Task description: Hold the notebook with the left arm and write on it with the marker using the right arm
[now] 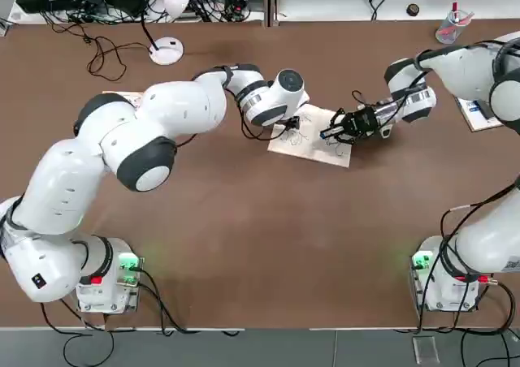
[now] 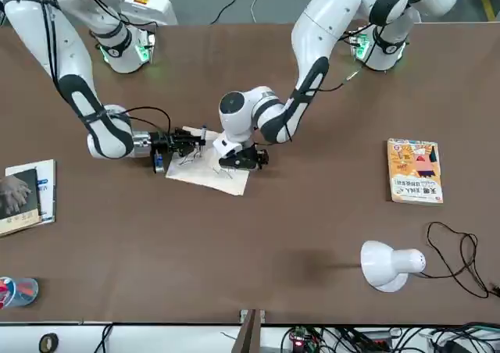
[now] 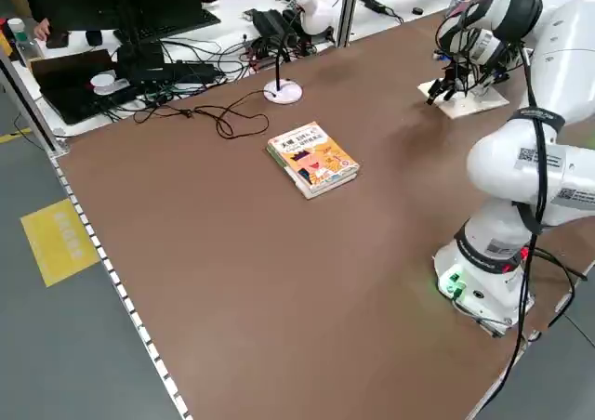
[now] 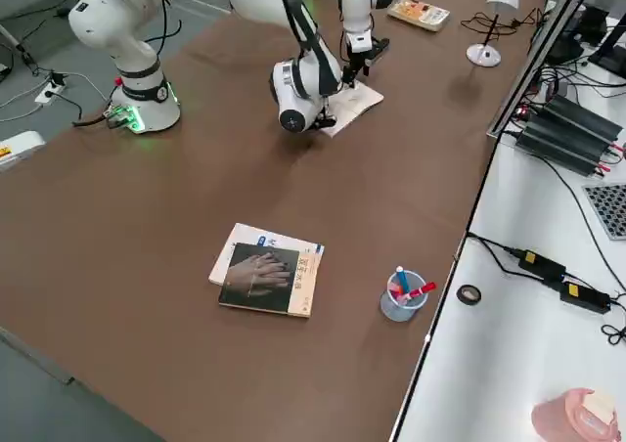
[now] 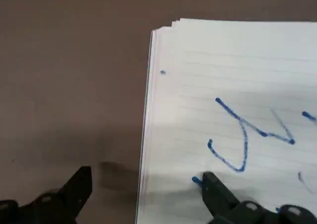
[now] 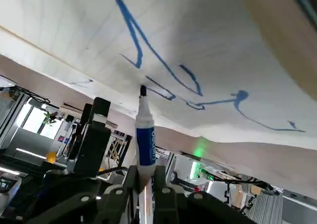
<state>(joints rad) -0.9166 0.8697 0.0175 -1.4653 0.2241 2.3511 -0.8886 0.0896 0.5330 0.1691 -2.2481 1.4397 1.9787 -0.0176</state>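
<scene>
The notebook (image 1: 313,142) lies flat mid-table, its white lined page (image 5: 233,100) marked with blue scribbles. My left gripper (image 1: 291,124) rests on its near-left corner, open. In the left wrist view one finger (image 5: 219,198) presses the page while the other finger (image 5: 74,190) stands on the table beside the pad's edge. My right gripper (image 1: 335,132) reaches in from the right, shut on the marker (image 6: 145,140), a blue-and-white pen. Its dark tip touches the page among the blue strokes. From the front, the right gripper (image 2: 184,142) and left gripper (image 2: 244,159) flank the notebook (image 2: 209,173).
An orange-yellow book (image 2: 415,170) lies off to the robot's left. A white desk lamp (image 2: 388,264) stands at the far edge. A grey-covered book (image 4: 266,278) and a clear cup of pens (image 4: 399,295) sit to the robot's right. Cables run along the far side.
</scene>
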